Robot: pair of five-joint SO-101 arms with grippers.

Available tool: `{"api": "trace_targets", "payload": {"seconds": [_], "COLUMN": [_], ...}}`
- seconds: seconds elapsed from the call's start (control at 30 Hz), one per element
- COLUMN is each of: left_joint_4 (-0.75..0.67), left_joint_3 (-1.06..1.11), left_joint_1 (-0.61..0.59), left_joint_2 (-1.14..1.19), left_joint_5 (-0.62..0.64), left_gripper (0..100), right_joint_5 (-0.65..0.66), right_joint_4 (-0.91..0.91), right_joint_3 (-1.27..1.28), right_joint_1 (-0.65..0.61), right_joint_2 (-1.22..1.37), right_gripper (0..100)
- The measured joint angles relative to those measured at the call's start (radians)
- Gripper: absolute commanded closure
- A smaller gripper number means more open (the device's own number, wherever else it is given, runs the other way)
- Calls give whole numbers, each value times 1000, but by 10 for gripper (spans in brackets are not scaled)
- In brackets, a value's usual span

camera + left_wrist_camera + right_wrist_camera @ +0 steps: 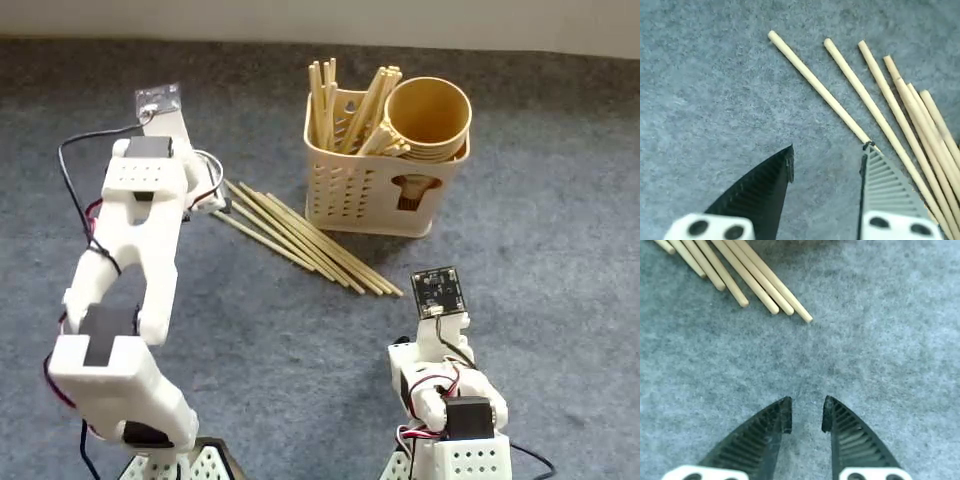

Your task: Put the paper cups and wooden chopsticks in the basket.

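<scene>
A cream basket (pixel 355 190) stands at the back of the grey carpet. Stacked paper cups (pixel 430 118) and several wooden chopsticks (pixel 345 105) are inside it. More loose chopsticks (pixel 305 240) lie in a slanted row in front of the basket. My left gripper (pixel 827 160) is open just above the carpet at the row's left end (pixel 875 105), and one stick runs under its light fingertip (pixel 871 157). My right gripper (pixel 806 416) is slightly open with nothing in it, a short way from the row's other ends (pixel 765 290).
The left arm (pixel 130 270) stretches along the left side of the carpet. The right arm (pixel 445 400) is at the front, right of centre. Bare carpet lies right of the basket and between the arms.
</scene>
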Motion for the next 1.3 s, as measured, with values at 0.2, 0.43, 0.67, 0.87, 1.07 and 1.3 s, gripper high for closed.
{"api": "trace_targets", "payload": {"seconds": [0.2,0.43,0.67,0.87,1.07,1.3], "left_joint_4": [0,0,-2,-8,-8,14], "left_joint_3": [-81,-183,-210,-236,-241,-241], "left_joint_1": [0,0,0,3,5,5], "left_joint_2": [150,292,347,379,387,387], "left_joint_5": [157,215,218,219,219,218], "left_gripper": [783,783,842,995,994,995], "right_joint_5": [0,0,0,0,0,0], "right_joint_4": [0,0,0,0,0,0], "right_joint_3": [0,0,0,0,0,0], "right_joint_1": [0,0,0,0,0,0], "right_joint_2": [0,0,0,0,0,0], "right_gripper": [879,879,879,879,879,879]}}
